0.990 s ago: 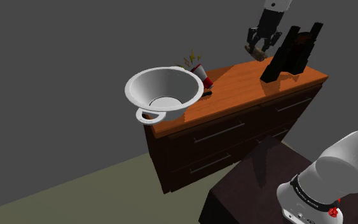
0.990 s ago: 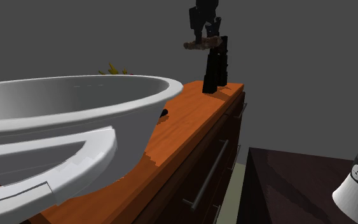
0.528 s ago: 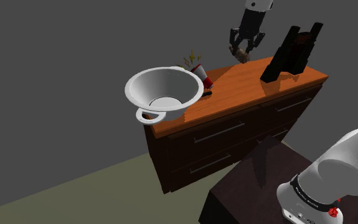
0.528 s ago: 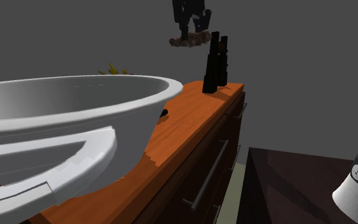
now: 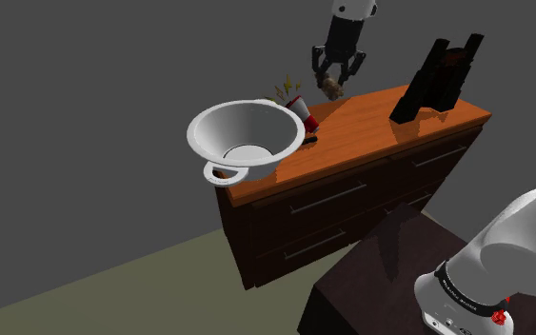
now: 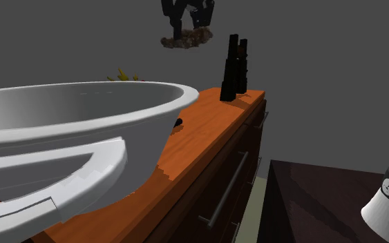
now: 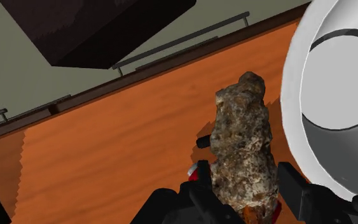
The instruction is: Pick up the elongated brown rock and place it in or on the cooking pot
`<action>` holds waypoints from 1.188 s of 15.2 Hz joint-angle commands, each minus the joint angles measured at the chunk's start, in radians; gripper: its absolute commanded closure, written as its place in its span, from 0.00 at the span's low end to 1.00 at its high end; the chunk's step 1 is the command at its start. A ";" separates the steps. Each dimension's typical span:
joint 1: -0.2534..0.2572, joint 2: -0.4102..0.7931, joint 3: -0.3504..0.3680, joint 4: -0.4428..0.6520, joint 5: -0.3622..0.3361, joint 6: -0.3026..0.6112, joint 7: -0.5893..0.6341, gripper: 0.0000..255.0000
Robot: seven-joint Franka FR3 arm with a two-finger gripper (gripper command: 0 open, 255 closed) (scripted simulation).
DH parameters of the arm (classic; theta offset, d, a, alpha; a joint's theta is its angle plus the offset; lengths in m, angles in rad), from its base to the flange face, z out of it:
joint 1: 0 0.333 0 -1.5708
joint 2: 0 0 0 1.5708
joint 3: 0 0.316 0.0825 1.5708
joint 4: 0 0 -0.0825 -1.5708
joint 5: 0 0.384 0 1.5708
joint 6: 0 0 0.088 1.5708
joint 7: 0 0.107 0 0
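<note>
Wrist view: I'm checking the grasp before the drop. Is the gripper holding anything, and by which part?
The gripper holds the mottled brown rock, its fingers clasping the rock's two long sides, seemingly near mid-length.

A dresser with an orange wooden top and dark brown drawer fronts stands on an olive floor before a grey wall. Its drawers carry long metal bar handles. A tall black holder stands upright at the top's end toward the shoulder view's right, and a small red-and-white object lies near the back edge, with yellow-green leaves just behind it.
</note>
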State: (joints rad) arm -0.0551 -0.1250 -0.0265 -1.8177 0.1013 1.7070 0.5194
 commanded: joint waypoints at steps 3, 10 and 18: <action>0.043 0.050 0.054 0.055 0.004 0.005 0.098 1.00; 0.119 0.169 0.134 0.196 -0.008 -0.001 0.257 1.00; 0.221 0.366 0.203 0.452 -0.054 -0.048 0.429 1.00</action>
State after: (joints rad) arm 0.1511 0.2117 0.1687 -1.4067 0.0547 1.6692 0.9253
